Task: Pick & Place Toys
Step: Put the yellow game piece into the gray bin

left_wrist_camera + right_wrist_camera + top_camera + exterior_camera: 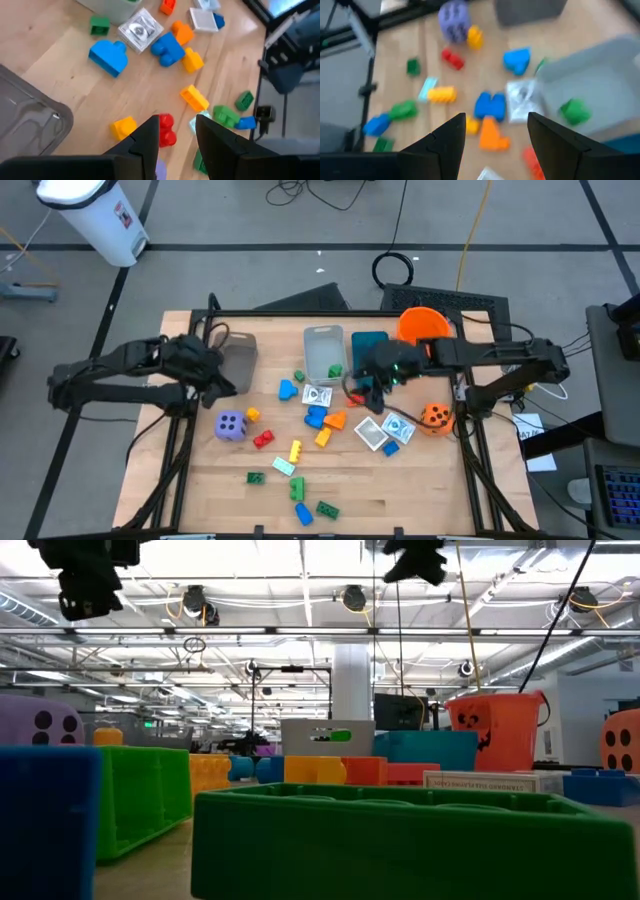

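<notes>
Table [420,490]: red brick [165,131] between left fingers [145,142].

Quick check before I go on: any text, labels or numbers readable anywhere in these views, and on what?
Nothing can be read.
White packets: printed, but too small to read.
Flat white box in the low view: a line of print, too blurred.
White container on the floor: a red label, illegible.
Purple die and orange die: dots only, no numerals.

Two dark jointed arms; black blocky fingers [150,140]; green light on right wrist.
</notes>
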Tool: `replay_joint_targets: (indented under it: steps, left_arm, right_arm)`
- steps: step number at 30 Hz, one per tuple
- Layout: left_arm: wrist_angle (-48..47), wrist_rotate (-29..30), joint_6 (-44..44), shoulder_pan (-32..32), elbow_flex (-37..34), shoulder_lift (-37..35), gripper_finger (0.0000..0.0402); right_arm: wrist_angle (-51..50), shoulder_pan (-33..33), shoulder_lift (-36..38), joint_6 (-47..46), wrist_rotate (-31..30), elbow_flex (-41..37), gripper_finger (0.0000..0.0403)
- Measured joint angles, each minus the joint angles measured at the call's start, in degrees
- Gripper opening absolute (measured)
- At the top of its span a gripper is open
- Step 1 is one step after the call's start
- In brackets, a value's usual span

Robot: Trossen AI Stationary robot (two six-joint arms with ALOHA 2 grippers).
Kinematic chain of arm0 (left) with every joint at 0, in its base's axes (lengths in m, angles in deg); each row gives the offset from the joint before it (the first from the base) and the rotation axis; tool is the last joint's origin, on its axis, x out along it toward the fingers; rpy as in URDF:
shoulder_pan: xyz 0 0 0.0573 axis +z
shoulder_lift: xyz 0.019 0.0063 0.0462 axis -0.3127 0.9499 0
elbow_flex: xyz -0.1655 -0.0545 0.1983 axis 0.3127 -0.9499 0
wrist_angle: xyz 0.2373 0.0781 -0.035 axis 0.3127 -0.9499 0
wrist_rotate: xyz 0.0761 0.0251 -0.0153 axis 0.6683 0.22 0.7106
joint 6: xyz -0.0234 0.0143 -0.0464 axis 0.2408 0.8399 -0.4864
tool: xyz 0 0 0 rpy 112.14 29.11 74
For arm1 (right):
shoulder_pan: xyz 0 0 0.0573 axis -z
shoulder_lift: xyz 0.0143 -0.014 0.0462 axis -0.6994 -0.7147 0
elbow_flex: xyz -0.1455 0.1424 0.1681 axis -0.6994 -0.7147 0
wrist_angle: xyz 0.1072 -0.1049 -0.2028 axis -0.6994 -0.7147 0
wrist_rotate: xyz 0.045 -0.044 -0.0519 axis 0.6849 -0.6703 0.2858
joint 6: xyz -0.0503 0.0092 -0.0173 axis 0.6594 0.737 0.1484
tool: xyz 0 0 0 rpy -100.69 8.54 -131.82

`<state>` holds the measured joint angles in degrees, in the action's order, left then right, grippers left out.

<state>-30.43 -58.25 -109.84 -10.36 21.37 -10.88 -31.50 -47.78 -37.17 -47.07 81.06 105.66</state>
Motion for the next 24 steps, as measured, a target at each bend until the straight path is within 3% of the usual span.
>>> replay_joint_targets:
  steps: [3, 7, 14, 19, 24]
  left_arm:
    - [4.2, 4.9, -6.3, -5.7, 0.0, 0.8, 0.0133]
    - [9.1, 10.9, -14.2, -13.5, 0.0, 2.8, 0.0133]
    - [13.6, 18.2, -24.2, -24.0, 0.0, 12.1, 0.0133]
    - [11.7, 19.4, -25.9, -25.5, 0.0, 20.7, 0.0133]
    - [9.7, 19.9, -26.3, -22.8, 0.0, 28.3, 0.0133]
  right_arm:
    - [3.2, -4.7, 2.5, -3.0, -0.5, -5.5, 0.0205]
    - [9.3, -10.4, 6.5, -5.6, -5.6, -12.5, 0.0205]
    - [21.9, -15.1, 10.7, -6.8, -12.2, -22.8, 0.0205]
    - [29.8, -15.2, 11.4, -8.3, -12.2, -27.9, 0.0205]
    - [33.0, -15.2, 11.3, -8.7, -12.2, -30.5, 0.0205]
